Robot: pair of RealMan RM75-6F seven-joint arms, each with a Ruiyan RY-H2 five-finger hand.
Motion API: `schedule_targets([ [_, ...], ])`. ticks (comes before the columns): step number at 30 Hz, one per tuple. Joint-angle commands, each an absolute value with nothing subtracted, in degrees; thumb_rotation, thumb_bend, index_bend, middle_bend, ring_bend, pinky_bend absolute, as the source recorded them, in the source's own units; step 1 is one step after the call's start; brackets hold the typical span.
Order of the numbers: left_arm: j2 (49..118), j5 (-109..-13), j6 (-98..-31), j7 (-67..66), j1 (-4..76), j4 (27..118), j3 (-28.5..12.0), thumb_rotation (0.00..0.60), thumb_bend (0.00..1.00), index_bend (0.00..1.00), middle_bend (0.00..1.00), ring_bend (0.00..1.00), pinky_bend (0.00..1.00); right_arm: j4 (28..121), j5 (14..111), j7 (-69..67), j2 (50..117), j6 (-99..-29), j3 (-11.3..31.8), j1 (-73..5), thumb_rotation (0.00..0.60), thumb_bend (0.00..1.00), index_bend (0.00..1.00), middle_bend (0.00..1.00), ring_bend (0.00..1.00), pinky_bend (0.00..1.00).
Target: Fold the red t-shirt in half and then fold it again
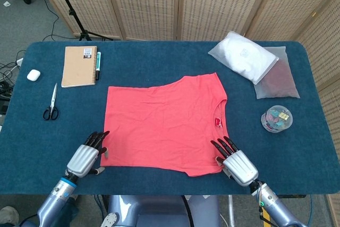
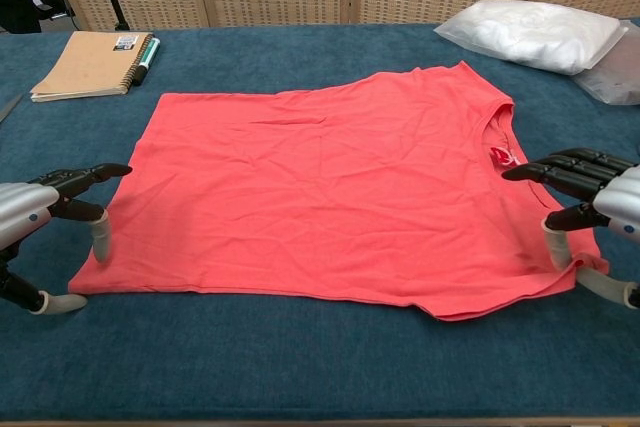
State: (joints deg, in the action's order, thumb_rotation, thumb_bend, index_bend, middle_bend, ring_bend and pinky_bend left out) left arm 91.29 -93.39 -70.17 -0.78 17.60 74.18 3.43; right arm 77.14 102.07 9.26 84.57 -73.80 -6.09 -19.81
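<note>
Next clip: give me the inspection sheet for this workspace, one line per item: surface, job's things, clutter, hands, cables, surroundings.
Surface: blue table, cloth-covered.
Job's things: red t-shirt lies flat and unfolded, collar toward the robot's right.
Clutter: notebook with pen beside it, scissors, small white case, two plastic bags, clear tub of colored bits.
Hands: left hand at the shirt's near left corner, right hand at its near right corner; left with fingers apart, right pinching the cloth.
Cables: loose cables on the floor left of the table.
Surroundings: folding screens behind, a black stand.
</note>
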Motion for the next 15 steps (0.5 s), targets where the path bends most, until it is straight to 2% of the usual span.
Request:
schedule_targets([
  [1,91.19,-93.33,-70.22,-0.48,17.65,74.30,3.57,0.600,0.29,0.59,0.00,0.00,0.00,77.18,102.06,9.21,84.52,-73.82,-6.11,-19.83,0.600,0.52,0.56,0.07,0.00,0.00],
  [5,90.69,-93.32,-70.39,0.06,17.68,74.61,3.87,0.600,0.41,0.61,0.00,0.00,0.00,77.29,102.03,9.22,84.44,-73.89,-6.11,-19.85,0.600,0.52,0.56,0.07,0.00,0.00],
  [15,89.26,-91.79,-69.31,-2.01,18.27,76.63,3.53,0.600,0.53,0.62,0.00,0.00,0.00,77.45,101.82,9.49,84.33,-73.79,-6.13,-19.90,0.600,0.53,0.56,0.07,0.00,0.00],
])
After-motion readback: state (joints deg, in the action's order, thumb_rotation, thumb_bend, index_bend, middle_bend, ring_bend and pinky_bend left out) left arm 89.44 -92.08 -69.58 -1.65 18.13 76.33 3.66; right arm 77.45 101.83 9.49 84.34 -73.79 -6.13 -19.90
